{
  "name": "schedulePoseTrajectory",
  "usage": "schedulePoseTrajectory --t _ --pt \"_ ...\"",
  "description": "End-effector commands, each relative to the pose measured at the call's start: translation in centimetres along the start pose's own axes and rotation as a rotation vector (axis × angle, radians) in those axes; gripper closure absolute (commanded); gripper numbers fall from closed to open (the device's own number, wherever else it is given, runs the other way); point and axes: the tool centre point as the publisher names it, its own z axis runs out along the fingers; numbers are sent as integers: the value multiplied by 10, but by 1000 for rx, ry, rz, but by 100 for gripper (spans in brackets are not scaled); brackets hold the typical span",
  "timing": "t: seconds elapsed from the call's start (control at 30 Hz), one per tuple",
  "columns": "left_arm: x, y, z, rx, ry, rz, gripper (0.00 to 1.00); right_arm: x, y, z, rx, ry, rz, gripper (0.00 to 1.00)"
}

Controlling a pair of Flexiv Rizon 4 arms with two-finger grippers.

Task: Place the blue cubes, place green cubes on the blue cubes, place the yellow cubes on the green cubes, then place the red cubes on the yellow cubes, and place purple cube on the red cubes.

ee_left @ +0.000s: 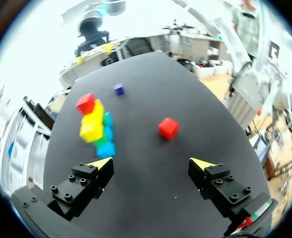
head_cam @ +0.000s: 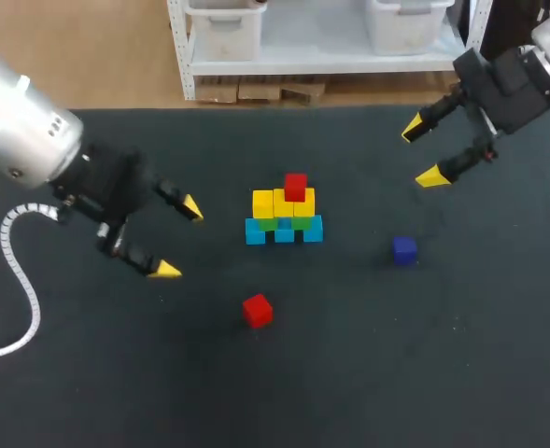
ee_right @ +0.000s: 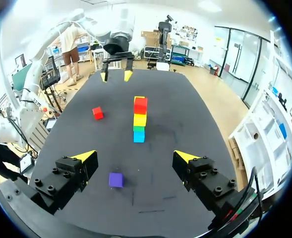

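Observation:
At the table's middle stands a cube stack: three blue cubes at the base, green cubes on them, yellow cubes above, one red cube on top. A second red cube lies loose in front of the stack. The purple cube lies to the stack's right. My left gripper hangs open left of the stack, holding nothing. My right gripper hangs open at the back right, above and behind the purple cube. From the left wrist, the loose red cube lies ahead of the left gripper.
The dark table has free room at the front and on both sides. A coiled cable hangs from my left arm over the table's left part.

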Motion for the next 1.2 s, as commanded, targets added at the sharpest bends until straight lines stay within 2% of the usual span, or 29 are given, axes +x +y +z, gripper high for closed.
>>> schedulePoseTrajectory --t 0.03,0.2,0.5,0.87,1.2 --pt "-11 2 17 59 4 39 0 0 0 0 -1 -2 -1 0" --pt "-26 -15 35 133 2 137 0 0 0 0 -1 -2 -1 0" --pt "-38 -30 61 277 36 269 0 0 0 0 -1 -2 -1 0" --pt "-51 -23 93 368 62 362 0 0 0 0 -1 -2 -1 0" --pt "-46 -16 101 454 131 385 0 0 0 0 -1 -2 -1 0"
